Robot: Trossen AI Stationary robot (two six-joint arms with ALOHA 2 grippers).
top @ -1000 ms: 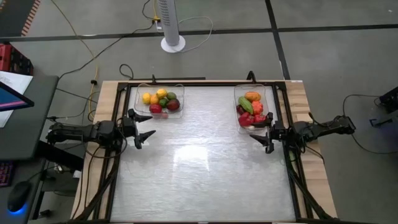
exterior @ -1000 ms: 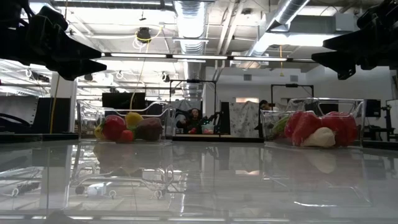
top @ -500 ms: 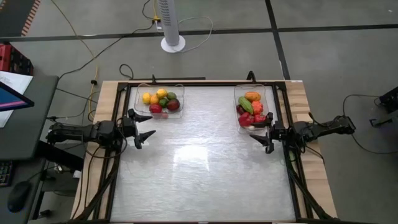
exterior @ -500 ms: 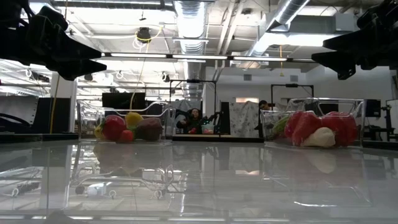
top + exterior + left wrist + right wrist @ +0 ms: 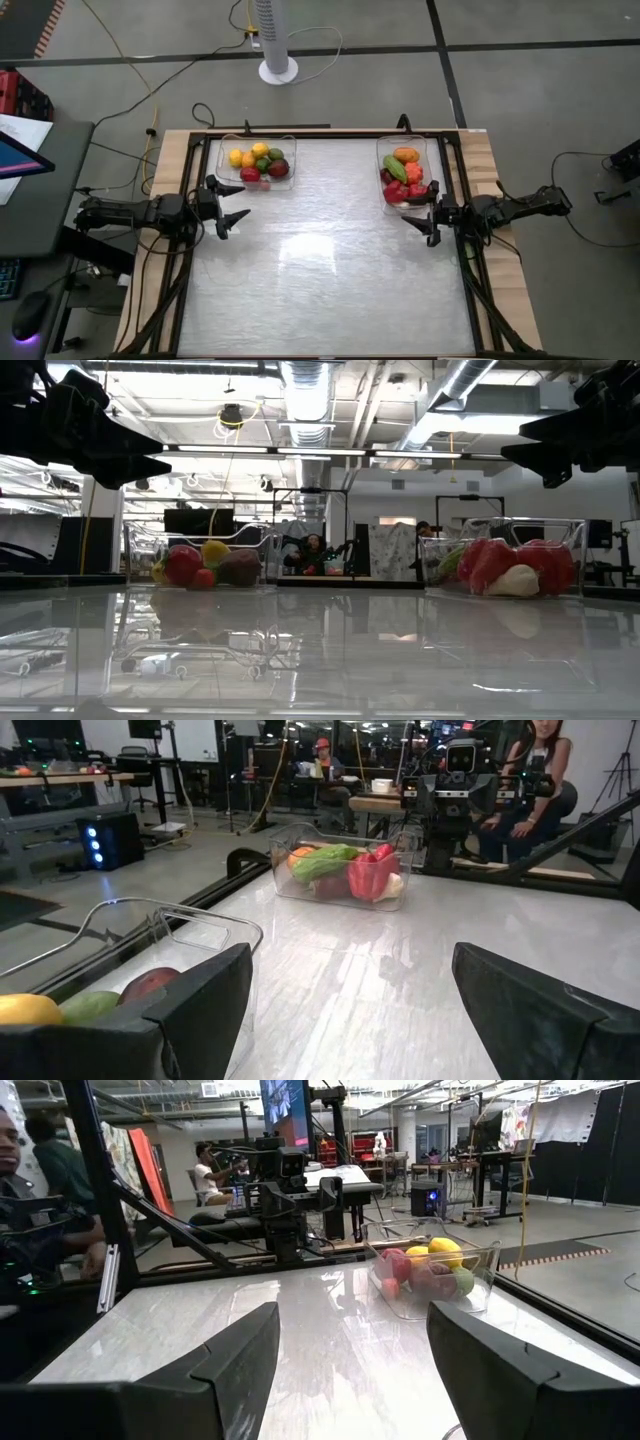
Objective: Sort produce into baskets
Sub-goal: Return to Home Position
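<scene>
Produce (image 5: 259, 160) is held in the left bin (image 5: 222, 168) and right bin (image 5: 380, 150); left gripper (image 5: 238, 203) and right gripper (image 5: 420, 220) are raised at opposite sides of the table (image 5: 320, 280), fingers spread apart

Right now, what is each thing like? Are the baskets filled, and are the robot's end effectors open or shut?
Left basket: upright, filled.
Right basket: upright, filled.
Produce: all lying in the two baskets, none held.
Left end effector: open, empty, raised off the table.
Right end effector: open, empty, raised off the table.
</scene>
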